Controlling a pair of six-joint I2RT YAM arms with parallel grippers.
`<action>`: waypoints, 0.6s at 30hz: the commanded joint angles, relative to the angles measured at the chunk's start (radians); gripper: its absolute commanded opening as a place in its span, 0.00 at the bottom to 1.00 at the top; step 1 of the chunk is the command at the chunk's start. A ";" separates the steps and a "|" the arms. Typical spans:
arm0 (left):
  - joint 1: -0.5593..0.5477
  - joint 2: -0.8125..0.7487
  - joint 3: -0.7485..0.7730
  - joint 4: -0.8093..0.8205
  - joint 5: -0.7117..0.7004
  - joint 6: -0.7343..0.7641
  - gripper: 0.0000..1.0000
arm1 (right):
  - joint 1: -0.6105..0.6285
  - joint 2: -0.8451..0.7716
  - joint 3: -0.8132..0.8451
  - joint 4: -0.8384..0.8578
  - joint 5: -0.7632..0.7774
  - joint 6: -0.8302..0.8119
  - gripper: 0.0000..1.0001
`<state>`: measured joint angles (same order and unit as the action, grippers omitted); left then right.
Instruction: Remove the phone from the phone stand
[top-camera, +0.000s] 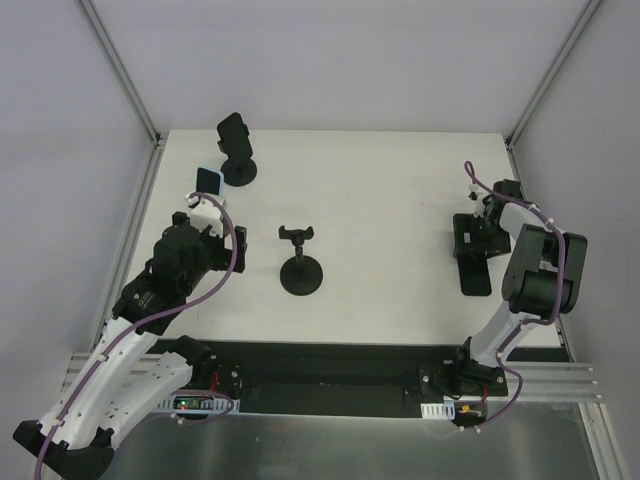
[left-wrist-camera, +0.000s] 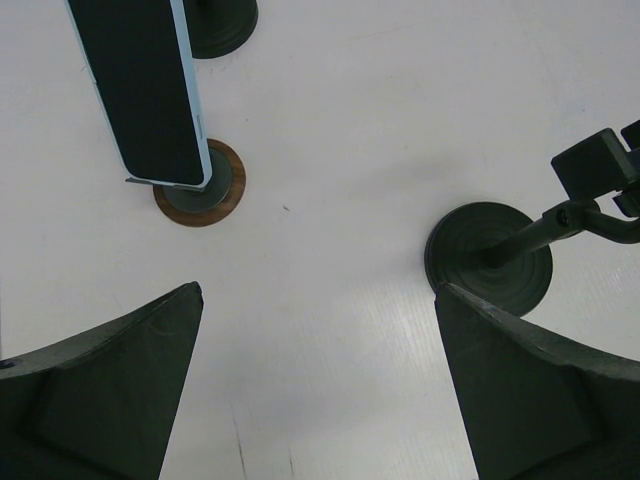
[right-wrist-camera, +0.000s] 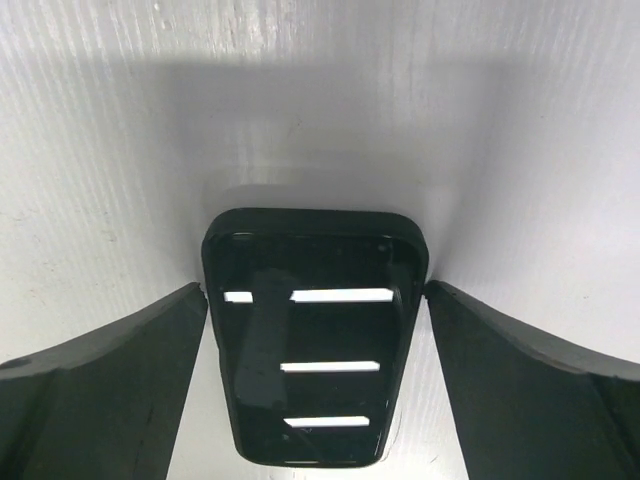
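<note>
Dark fingers (right-wrist-camera: 110, 390) of the right tool (right-wrist-camera: 315, 290) filled the lower corners of the right wrist view. They were spread wide and released, with the black phone (right-wrist-camera: 310, 350) lying between them. That phone lay flat on the white counter (top-camera: 400, 180), glossy face up and reflecting bright strips, its far end level with the fingertips. Whether either finger touched its sides could not be told. Seen from above, it sat near the right edge of the counter, about midway between the near and far edges and off any stand. The right tool hovered over its far end.

Well apart from it, at the middle of the counter, the clamp stand (top-camera: 300, 268) stood upright on its round base with nothing in its clamp.

Near the left edge, a blue-edged phone (left-wrist-camera: 140, 90) leaned on a small brown-ringed stand (left-wrist-camera: 200, 190). The left tool (left-wrist-camera: 317, 295) hung just on the near side of it, its own fingers wide apart and gripping nothing. Toward the far left corner, a third stand (top-camera: 238, 170) carried a dark phone (top-camera: 232, 135).
</note>
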<state>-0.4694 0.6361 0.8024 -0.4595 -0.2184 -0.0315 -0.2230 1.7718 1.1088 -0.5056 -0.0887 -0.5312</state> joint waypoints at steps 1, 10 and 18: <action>0.011 -0.013 -0.005 0.028 -0.010 0.022 0.99 | -0.013 -0.034 0.025 0.009 0.017 0.028 0.98; 0.011 -0.024 -0.012 0.038 -0.025 0.022 0.99 | 0.051 -0.233 0.040 0.045 -0.068 0.117 0.96; 0.017 -0.047 -0.026 0.051 -0.084 0.021 0.99 | 0.463 -0.417 0.106 0.056 -0.154 0.116 0.96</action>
<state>-0.4686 0.6106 0.7860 -0.4469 -0.2455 -0.0296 0.0471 1.4315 1.1538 -0.4671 -0.1486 -0.4297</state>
